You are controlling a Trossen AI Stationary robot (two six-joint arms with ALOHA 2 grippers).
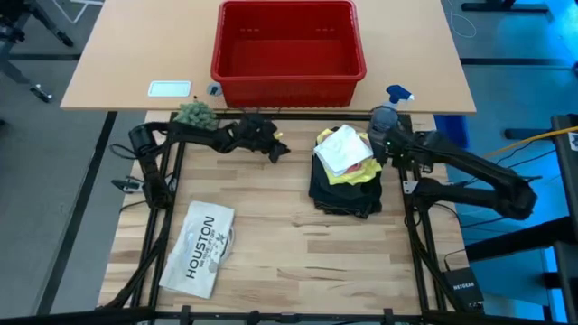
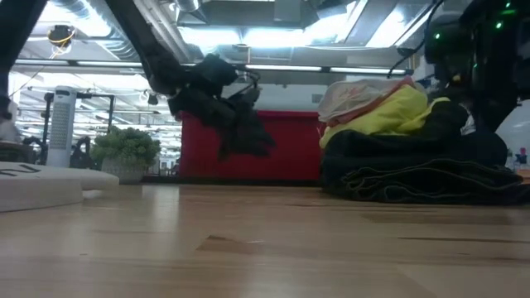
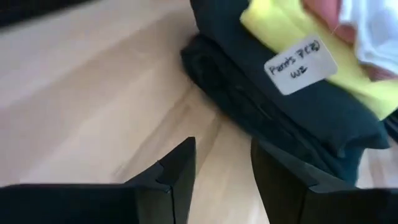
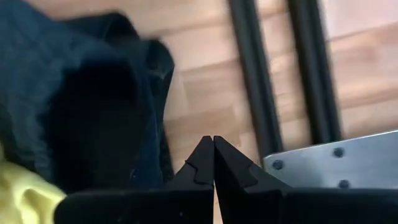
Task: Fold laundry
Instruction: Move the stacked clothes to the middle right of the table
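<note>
The laundry sits in one pile on the wooden tabletop (image 1: 298,253), to the right of the middle of the high view. At the bottom of the pile are the dark trousers (image 1: 348,194), folded flat. On top of them lies the yellow T-shirt (image 1: 357,171), then a bit of pink cloth (image 1: 366,165), and the white cloth (image 1: 340,149) is on the very top. In the left wrist view a small white tag (image 3: 300,65) with writing on it lies on the trousers next to the yellow T-shirt. The left gripper (image 1: 278,147) is up in the air just left of the pile, in the upper middle of the high view. Its two fingers (image 3: 180,174) are apart and there is nothing between them. The right gripper (image 4: 213,163) is at the right side of the pile, close to the trousers. Its fingers are pressed together and hold nothing. A flat white thing that says HOUSTON (image 1: 200,248) lies on the tabletop at the lower left of the high view, well apart from the pile. A red basket (image 1: 287,50) stands at the top middle of the high view on another table. A little green plant (image 1: 195,114) stands near the basket, at the upper left.
</note>
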